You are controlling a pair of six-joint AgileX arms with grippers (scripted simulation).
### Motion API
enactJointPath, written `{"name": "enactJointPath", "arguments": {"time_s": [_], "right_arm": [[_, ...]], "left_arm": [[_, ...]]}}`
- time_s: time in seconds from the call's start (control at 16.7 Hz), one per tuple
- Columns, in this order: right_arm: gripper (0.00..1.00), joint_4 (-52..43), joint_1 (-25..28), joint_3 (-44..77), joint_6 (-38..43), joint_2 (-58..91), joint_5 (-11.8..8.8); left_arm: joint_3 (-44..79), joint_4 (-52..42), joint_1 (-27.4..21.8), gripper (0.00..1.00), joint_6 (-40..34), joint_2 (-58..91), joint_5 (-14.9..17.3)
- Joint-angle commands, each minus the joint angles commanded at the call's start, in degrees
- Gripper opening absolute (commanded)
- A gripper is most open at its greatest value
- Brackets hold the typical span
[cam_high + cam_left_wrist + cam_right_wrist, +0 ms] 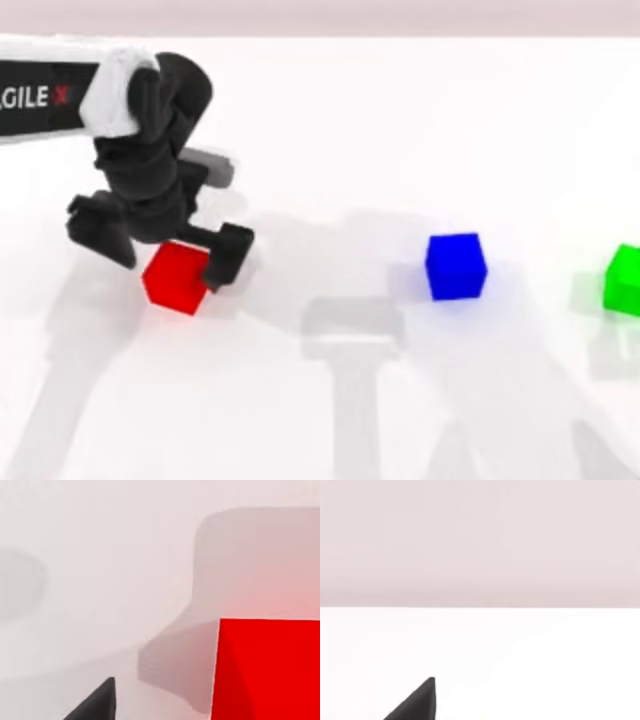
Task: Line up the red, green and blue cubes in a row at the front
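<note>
the left gripper (pixel 170 250) hangs spread over the red cube (pixel 177 278) near the bench's left edge, fingers straddling it, with the blue cube (pixel 456 265) well apart.

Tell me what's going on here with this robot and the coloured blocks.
The left gripper is down over the red cube at the table's left, its fingers spread open either side of it. The blue cube sits right of centre, and the green cube is at the right edge, partly cut off. The right arm is out of the top view.
</note>
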Motion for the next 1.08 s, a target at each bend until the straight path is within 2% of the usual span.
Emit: {"name": "enactJointPath", "arguments": {"time_s": [0.36,1.08], "right_arm": [[1.00,0.0,0.0,0.0,0.0,0.0,0.0],[1.00,0.0,0.0,0.0,0.0,0.0,0.0]], "left_arm": [[-2.3,3.4,0.0,1.00,0.0,1.7,0.0],[-2.3,3.4,0.0,0.10,0.0,1.7,0.0]]}}
